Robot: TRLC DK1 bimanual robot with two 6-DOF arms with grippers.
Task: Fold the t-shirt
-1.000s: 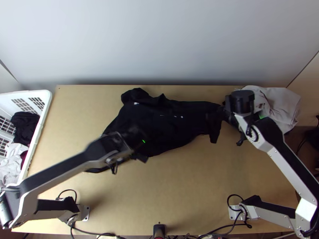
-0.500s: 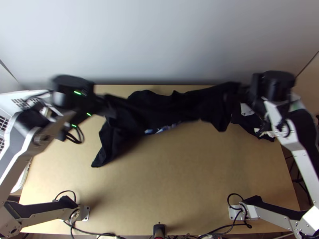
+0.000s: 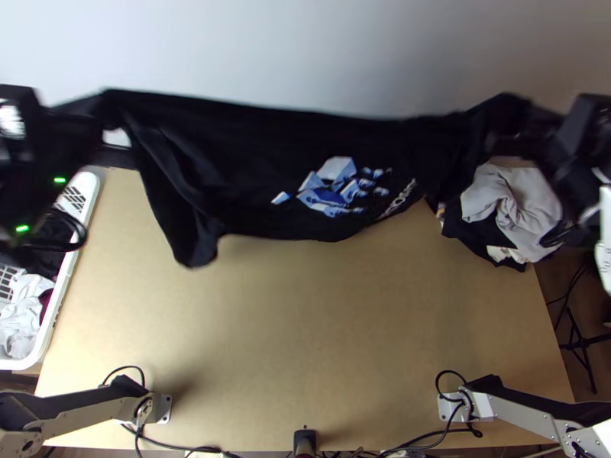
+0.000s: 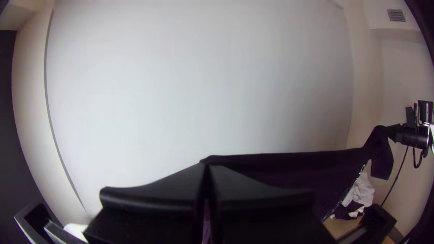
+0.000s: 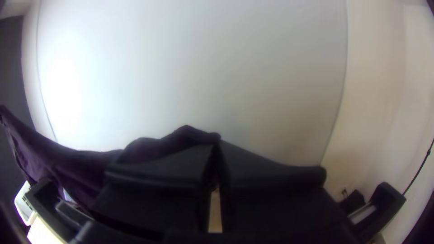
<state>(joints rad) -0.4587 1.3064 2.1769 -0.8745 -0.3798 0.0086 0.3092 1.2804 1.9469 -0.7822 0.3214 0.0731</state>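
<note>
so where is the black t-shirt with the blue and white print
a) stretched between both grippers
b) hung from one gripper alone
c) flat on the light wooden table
a, the left gripper and right gripper each hold one end of the black t-shirt, which spans between them

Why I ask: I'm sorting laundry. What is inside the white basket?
In the white basket: black cloth, whitish cloth and some dark red cloth. The left arm covers part of its far end; anything beneath the top pieces is hidden.
</note>
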